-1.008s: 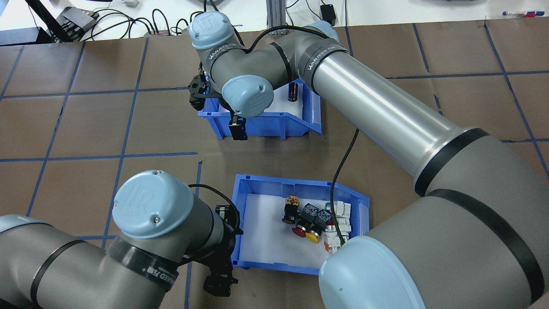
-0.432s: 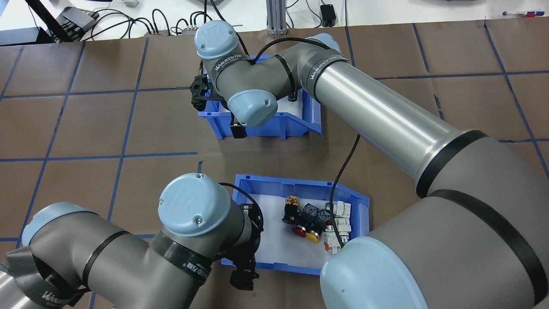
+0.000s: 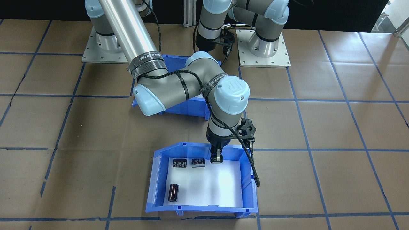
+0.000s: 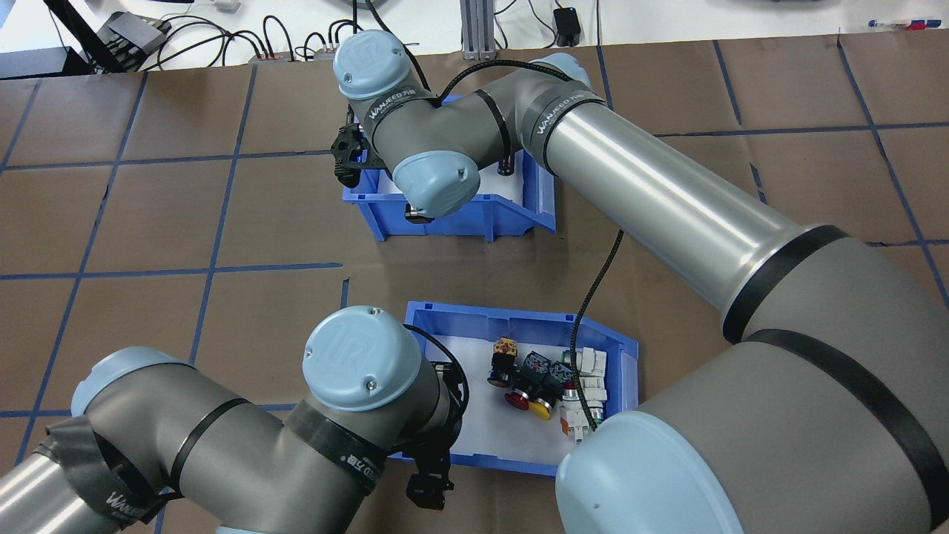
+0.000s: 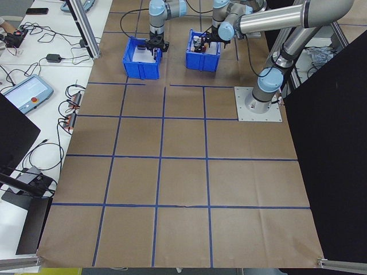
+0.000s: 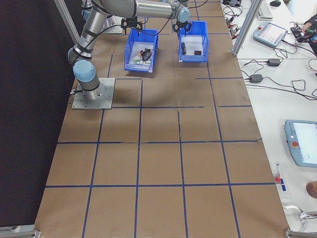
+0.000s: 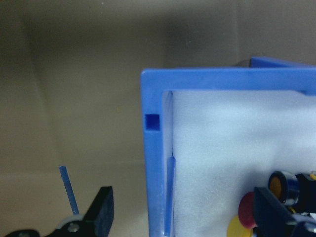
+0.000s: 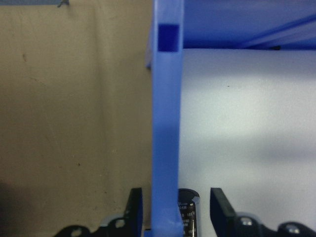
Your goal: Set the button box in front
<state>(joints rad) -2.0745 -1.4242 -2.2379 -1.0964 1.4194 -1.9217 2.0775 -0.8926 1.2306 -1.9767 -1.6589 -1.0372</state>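
Observation:
The button box (image 4: 519,320) is the blue bin nearest the robot's base, with red, yellow and black push buttons (image 4: 530,386) on its white liner. My left gripper (image 4: 428,486) hangs at its near left corner. In the left wrist view that gripper (image 7: 185,217) is open and straddles the box wall (image 7: 155,163), one finger outside and one inside. My right gripper (image 3: 216,158) is at the other blue bin (image 3: 153,182), which holds dark capacitors (image 3: 173,192). In its wrist view the right gripper (image 8: 175,210) is open astride that bin's wall (image 8: 165,123).
Brown table paper with a blue tape grid lies all around both bins. Cables and power strips (image 4: 133,37) line the far edge. The arms' base plates (image 3: 263,48) sit behind the button box. Side benches hold teach pendants (image 6: 302,144).
My left arm has swung right, bringing its gripper from beside the button box onto the box's near wall. My right gripper has sunk lower at the capacitor bin's wall.

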